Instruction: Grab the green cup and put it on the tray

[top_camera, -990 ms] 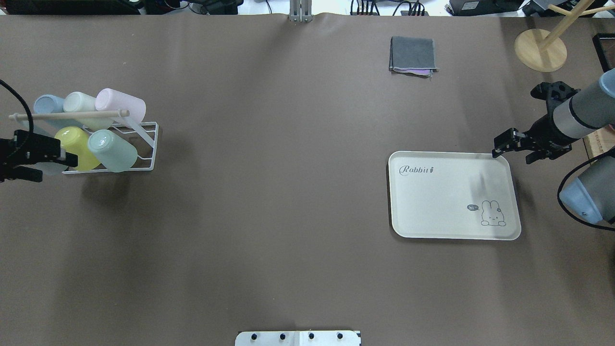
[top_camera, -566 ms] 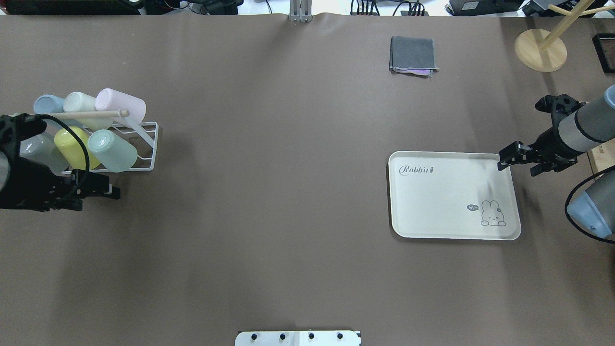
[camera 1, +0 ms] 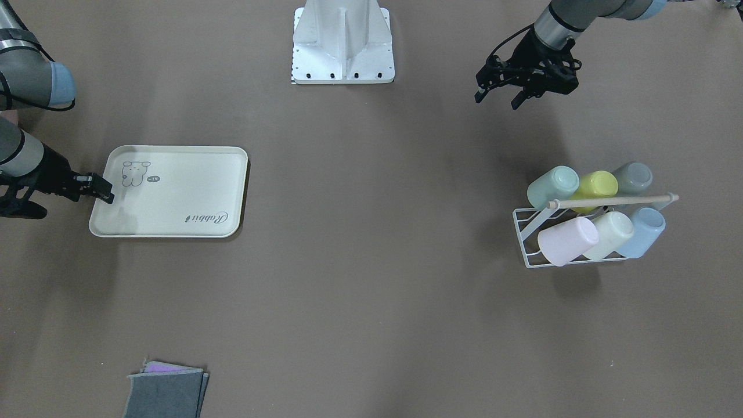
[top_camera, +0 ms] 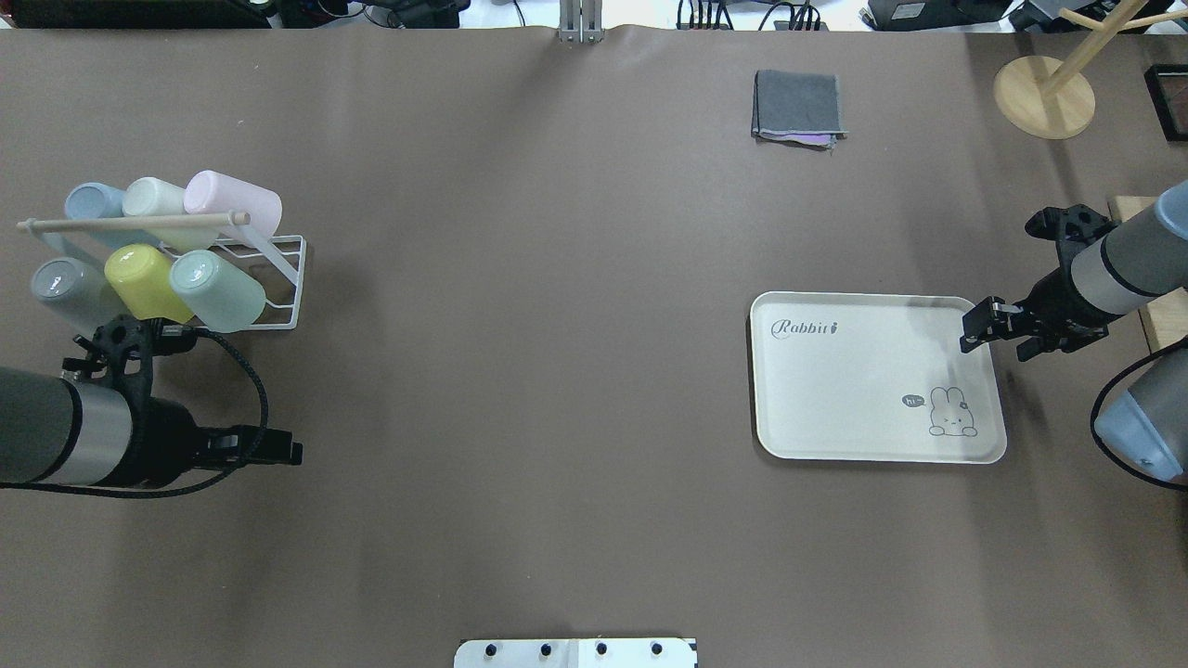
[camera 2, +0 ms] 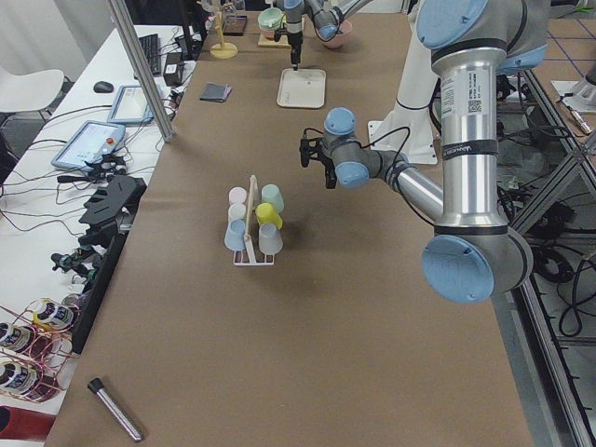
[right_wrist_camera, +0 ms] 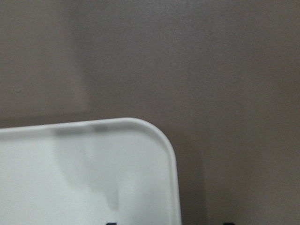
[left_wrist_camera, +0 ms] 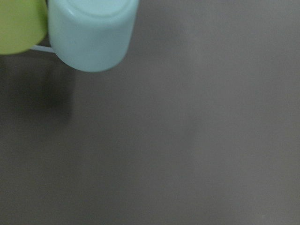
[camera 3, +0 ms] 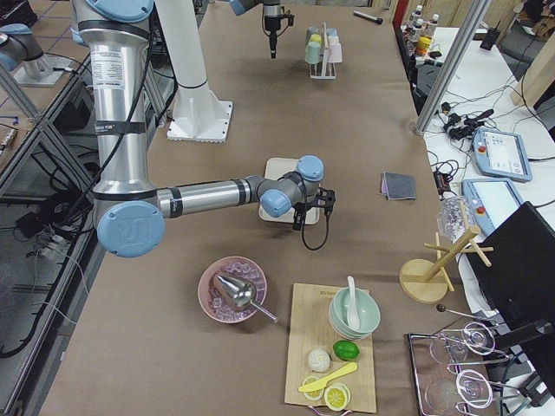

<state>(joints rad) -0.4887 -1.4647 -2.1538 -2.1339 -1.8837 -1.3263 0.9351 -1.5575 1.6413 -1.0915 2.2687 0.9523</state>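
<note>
**A:** Judging from how things lie, how far along is this job?

**B:** Hardly begun, I'd say. The green cup (top_camera: 218, 292) lies tilted in the wire rack (top_camera: 283, 278) at one end of the counter (top_camera: 557, 371), touching the yellow cup (top_camera: 139, 276). The tray (top_camera: 835, 390) sits well apart at the other end with nothing on it. Grasping, lifting, carrying across and setting down are all left to do.

**A:** And the tools?

**B:** The left tool (camera 1: 496, 102) hangs near the rack on the robot's side, apart from the cup, with its fingers spread and nothing between them. The right tool (top_camera: 993, 345) hovers over a corner of the tray, also spread and holding nothing.

**A:** Does any view add something the others miss?

**B:** From overhead the left tool is seen side-on, so its gap is hard to read. The front-facing camera shows both prongs plainly parted. The left wrist camera shows none of its own fingers, only the green cup's closed end at the top edge beside the yellow one. The right wrist camera shows the tray's rounded corner, with two dark tips set apart at the bottom edge.
</note>
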